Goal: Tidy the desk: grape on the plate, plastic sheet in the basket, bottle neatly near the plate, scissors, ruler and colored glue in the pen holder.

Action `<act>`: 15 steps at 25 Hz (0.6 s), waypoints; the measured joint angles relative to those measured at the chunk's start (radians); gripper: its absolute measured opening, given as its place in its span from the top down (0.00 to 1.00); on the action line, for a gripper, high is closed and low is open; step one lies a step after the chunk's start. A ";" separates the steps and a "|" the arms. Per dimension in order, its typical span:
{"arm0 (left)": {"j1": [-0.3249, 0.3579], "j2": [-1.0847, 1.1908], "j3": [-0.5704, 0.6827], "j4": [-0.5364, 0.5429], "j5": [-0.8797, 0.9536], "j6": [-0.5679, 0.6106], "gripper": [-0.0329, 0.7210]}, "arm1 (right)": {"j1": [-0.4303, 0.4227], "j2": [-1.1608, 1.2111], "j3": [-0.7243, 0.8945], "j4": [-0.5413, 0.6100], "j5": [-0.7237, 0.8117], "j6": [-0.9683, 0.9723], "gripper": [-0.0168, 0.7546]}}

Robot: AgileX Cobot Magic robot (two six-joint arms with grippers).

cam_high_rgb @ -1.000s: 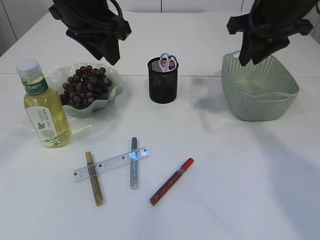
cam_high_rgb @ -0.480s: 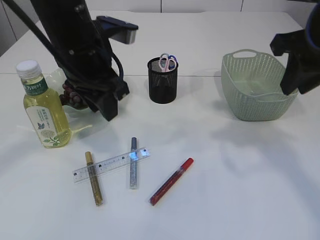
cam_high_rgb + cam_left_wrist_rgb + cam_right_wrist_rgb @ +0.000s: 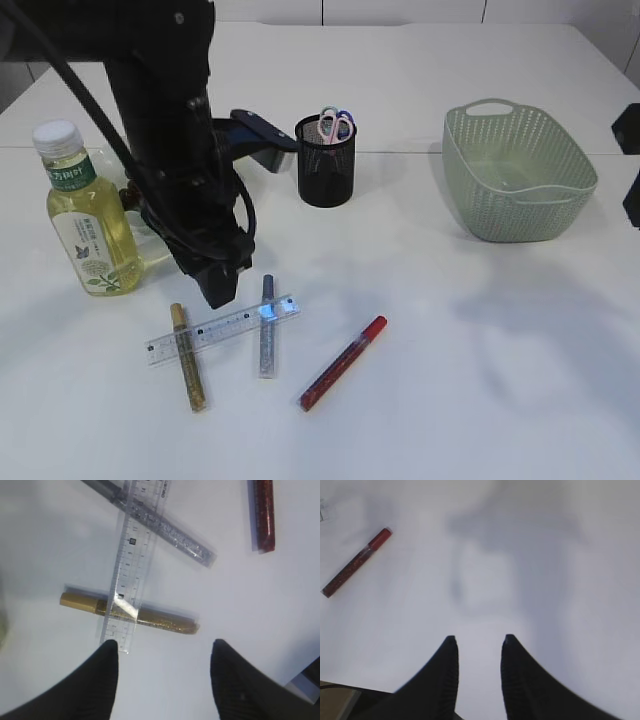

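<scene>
Two tools are in play, and neither holds anything; the left tool (image 3: 162,652) hangs over the bench (image 3: 480,330) with its two dark fingers (image 3: 102,667) spread wide, nothing between them, one fingertip right at the near end of the clear ruler (image 3: 135,565) in the left wrist view, though whether it touches cannot be told; the right tool (image 3: 479,645) stands over bare bench with its fingers (image 3: 445,670) a narrow gap apart and empty, the red glue pen (image 3: 356,562) lying well off to its upper left in that view.

Taking the ruler (image 3: 222,328) as the landmark: it lies across the gold glue pen (image 3: 187,357) and the silver glue pen (image 3: 267,325), resting on both; the red glue pen (image 3: 343,362) lies to its right, apart from it; the left arm (image 3: 180,150) comes down just behind it, hiding most of the plate; the bottle (image 3: 85,210) stands upright behind and to its left; the black mesh pen holder (image 3: 325,165) stands further back and to its right, with the scissors (image 3: 335,124) handles-up inside; the green basket (image 3: 515,170) sits far to its right and behind; the grape and the plastic sheet cannot be made out.
</scene>
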 joint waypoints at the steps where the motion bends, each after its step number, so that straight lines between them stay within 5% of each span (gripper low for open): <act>1: 0.000 0.015 0.000 0.002 -0.002 0.011 0.38 | 0.000 -0.005 0.000 -0.011 0.000 0.000 0.65; 15: 0.008 0.199 0.000 0.097 -0.092 0.123 0.35 | 0.000 -0.008 0.000 -0.086 0.000 0.010 0.65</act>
